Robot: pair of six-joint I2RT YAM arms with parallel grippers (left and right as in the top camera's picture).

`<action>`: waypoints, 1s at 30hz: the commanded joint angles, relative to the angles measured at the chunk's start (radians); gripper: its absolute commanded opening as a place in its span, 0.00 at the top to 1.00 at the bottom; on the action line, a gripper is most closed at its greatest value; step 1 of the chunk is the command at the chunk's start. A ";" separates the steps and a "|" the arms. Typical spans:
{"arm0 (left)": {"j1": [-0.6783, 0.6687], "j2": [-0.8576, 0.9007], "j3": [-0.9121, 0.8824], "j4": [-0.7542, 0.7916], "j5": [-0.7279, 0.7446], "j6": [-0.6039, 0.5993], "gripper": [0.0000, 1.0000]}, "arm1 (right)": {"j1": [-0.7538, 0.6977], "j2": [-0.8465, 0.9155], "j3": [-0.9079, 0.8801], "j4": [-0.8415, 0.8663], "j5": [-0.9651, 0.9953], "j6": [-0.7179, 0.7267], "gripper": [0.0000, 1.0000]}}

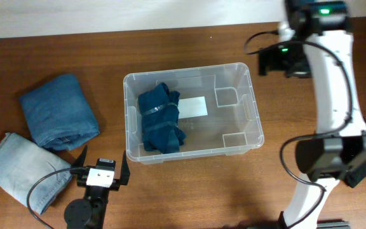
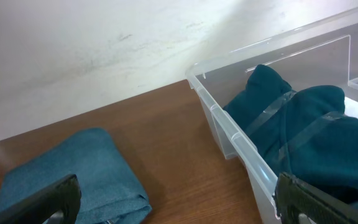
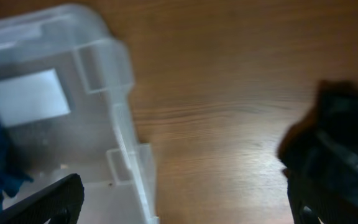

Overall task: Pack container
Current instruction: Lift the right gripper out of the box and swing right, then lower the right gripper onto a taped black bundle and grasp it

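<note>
The clear container (image 1: 250, 89) stands mid-table with a white label (image 1: 193, 106) on its bottom. A folded dark teal garment (image 1: 161, 119) lies in its left half. My left gripper (image 1: 102, 166) is open and empty, low at the front, left of the container's front-left corner. In the left wrist view the open left gripper (image 2: 179, 208) spans bare wood between a folded blue denim piece (image 2: 67, 174) and the container wall (image 2: 229, 127). My right gripper (image 1: 273, 60) is open and empty above the table by the container's far right corner; in the right wrist view the right gripper (image 3: 185, 199) straddles the container's wall (image 3: 126, 124).
Two folded jeans lie at the left: a darker blue one (image 1: 59, 111) and a lighter one (image 1: 24, 168) nearer the front. The right arm's base (image 1: 335, 159) stands at the front right. A pale wall (image 2: 104, 37) runs behind the table's far edge.
</note>
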 commanded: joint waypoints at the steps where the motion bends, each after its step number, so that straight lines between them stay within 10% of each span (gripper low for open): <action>1: -0.004 -0.005 -0.008 0.003 -0.004 0.018 0.01 | -0.151 -0.072 0.025 -0.006 0.005 0.003 0.03; 17: -0.004 -0.005 -0.008 0.003 -0.004 0.018 0.01 | -0.763 -0.072 -0.143 0.031 -0.055 0.071 0.01; 30: -0.004 -0.005 -0.008 0.003 -0.004 0.018 0.01 | -0.774 -0.072 -0.497 0.229 -0.119 0.031 0.01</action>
